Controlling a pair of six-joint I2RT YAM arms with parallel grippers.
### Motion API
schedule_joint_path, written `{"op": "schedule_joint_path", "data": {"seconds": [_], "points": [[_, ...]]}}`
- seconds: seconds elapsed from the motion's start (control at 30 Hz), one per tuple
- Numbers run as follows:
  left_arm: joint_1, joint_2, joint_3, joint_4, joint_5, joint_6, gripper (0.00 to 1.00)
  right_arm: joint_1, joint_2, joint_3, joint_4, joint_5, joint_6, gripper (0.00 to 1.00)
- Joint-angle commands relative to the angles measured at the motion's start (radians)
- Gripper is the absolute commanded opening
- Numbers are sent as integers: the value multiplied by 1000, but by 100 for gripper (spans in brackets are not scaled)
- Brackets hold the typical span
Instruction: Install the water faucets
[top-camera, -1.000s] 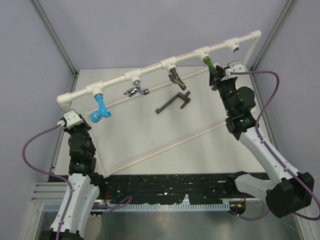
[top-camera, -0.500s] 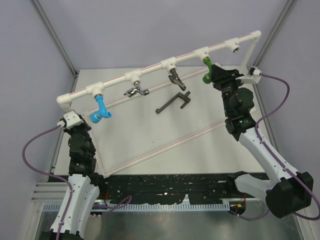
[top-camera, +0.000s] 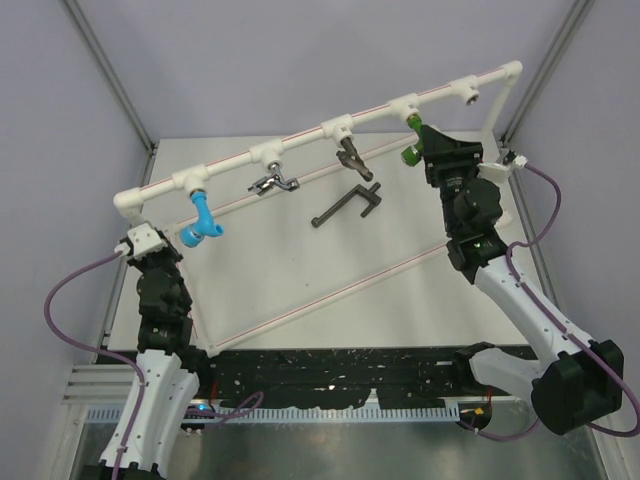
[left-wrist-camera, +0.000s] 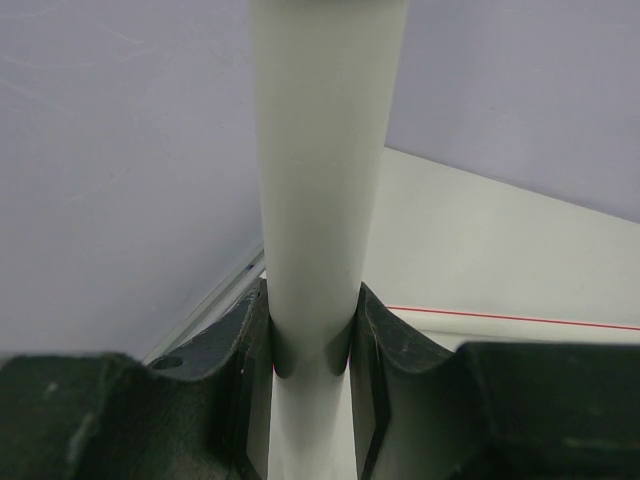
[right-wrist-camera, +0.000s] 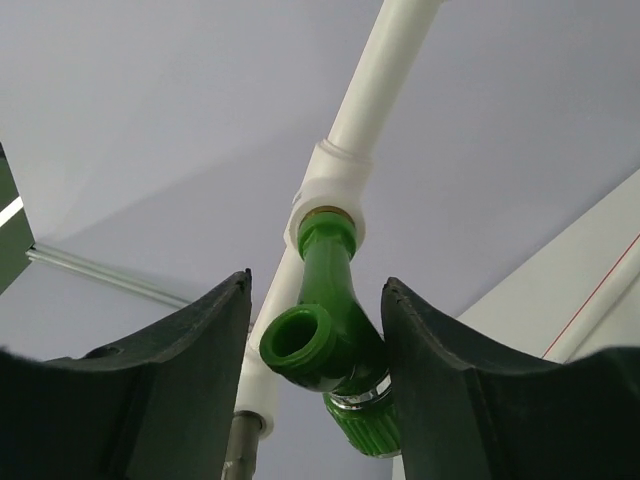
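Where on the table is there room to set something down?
The widest bare patch of table lies between the T-handled faucet and the near floor rail. Crowded under the top pipe, by the green faucet and right gripper.

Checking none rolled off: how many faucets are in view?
5. Along the pipe frame, left to right: blue faucet, silver faucet, bronze faucet, then green faucet in the right claw. T-handled faucet lies on the table. None seems hidden.

Right gripper (top-camera: 426, 141) at green faucet (top-camera: 409, 156) under pipe frame (top-camera: 300, 138) (fourth socket); dark T-handled faucet (top-camera: 347, 206) lying on table (top-camera: 300, 262)
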Motion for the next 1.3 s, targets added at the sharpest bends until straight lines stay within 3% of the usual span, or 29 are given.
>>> {"op": "schedule_joint_path", "data": {"seconds": [0.0,0.17,0.3,0.53,0.67,0.7,0.9,1.0,1.27], "points": [[-33,-28,26,137,105,-20,0,45,-32,17,21,-159,8,67],[-36,-29,26,136,106,-20,0,19,-84,-12,15,-182,-103,80],[-36,-32,24,134,109,-20,0,-22,-155,-6,-68,-212,-317,84],[-35,-37,24,134,113,-22,0,-39,-231,149,-425,-235,-1064,89],[-35,-38,24,134,113,-22,0,-38,-260,203,-554,-322,-1547,94],[-35,-38,24,134,114,-22,0,-38,-262,227,-578,-406,-1710,96],[-36,-41,24,131,117,-25,0,-36,-280,248,-689,-489,-2291,100],[-35,-41,23,128,119,-25,0,-35,-273,238,-689,-497,-2509,99],[-36,-45,23,126,123,-26,0,-1,-190,231,-586,-448,-2759,97]]}}
